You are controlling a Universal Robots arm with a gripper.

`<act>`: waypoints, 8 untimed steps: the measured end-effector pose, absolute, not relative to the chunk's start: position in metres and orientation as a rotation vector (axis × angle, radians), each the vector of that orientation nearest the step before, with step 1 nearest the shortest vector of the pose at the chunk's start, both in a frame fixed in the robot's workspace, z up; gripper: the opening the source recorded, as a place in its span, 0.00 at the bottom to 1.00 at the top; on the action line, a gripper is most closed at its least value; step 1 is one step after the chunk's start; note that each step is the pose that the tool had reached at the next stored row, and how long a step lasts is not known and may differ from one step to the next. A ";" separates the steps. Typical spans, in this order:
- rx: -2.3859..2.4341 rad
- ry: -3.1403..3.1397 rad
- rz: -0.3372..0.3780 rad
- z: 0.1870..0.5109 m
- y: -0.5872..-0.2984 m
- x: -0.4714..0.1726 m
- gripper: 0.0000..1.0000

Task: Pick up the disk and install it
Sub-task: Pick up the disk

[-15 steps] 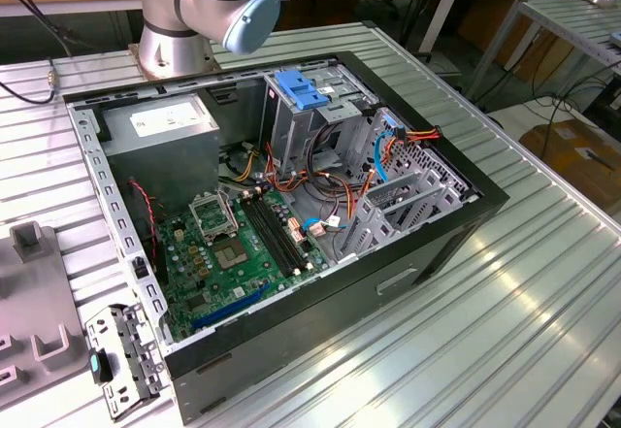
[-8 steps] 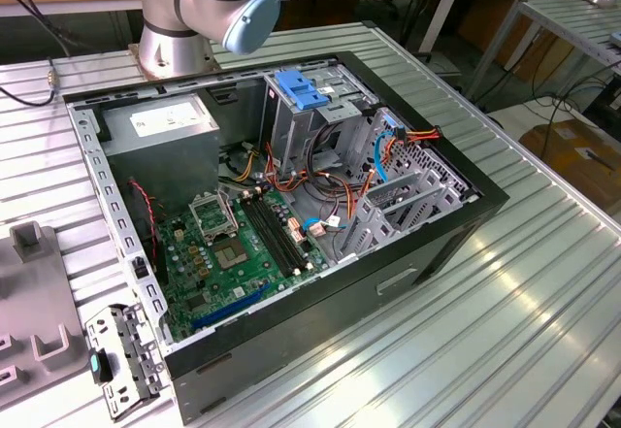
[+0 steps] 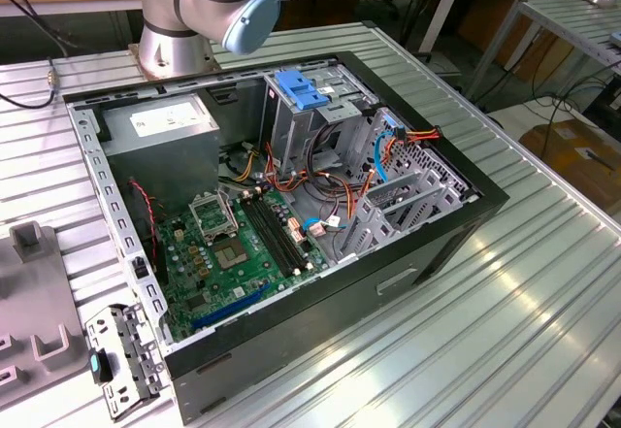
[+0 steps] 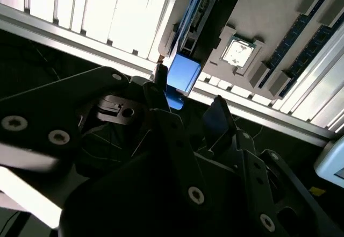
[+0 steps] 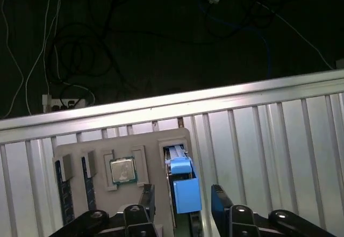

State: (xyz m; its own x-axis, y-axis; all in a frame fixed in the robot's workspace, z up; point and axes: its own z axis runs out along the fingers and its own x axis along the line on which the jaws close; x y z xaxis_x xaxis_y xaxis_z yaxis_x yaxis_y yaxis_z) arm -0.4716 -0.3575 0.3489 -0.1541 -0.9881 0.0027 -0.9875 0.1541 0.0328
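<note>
Disk (image 5: pixel 181 168) stands on edge in a slot of the grey moulded tray (image 5: pixel 97 150). Its glossy blue plastic rail is uppermost, with a thin metal edge showing beyond it.

Gripper (image 5: pixel 183 191): matte black jaws parted, one on each side of the blue rail. A narrow gap shows on either side and no contact is seen. The second wrist view shows the same, the disk (image 4: pixel 183 71) flanked by the gripper (image 4: pixel 188 92).

A square silvery processor chip (image 5: pixel 122 170) sits in the tray recess just beside the slot. Dark memory sticks (image 5: pixel 64 199) stand at the tray's other end.

The tray lies on the ribbed aluminium bench (image 5: pixel 269 140), near the bench's edge. Bare slats run past the tray's slot side.
</note>
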 end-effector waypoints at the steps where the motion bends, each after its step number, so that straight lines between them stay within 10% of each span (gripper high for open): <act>1: 2.030 -2.367 -0.036 0.345 -0.358 -0.470 0.54; 8: 2.082 -2.321 -0.035 0.333 -0.358 -0.469 0.54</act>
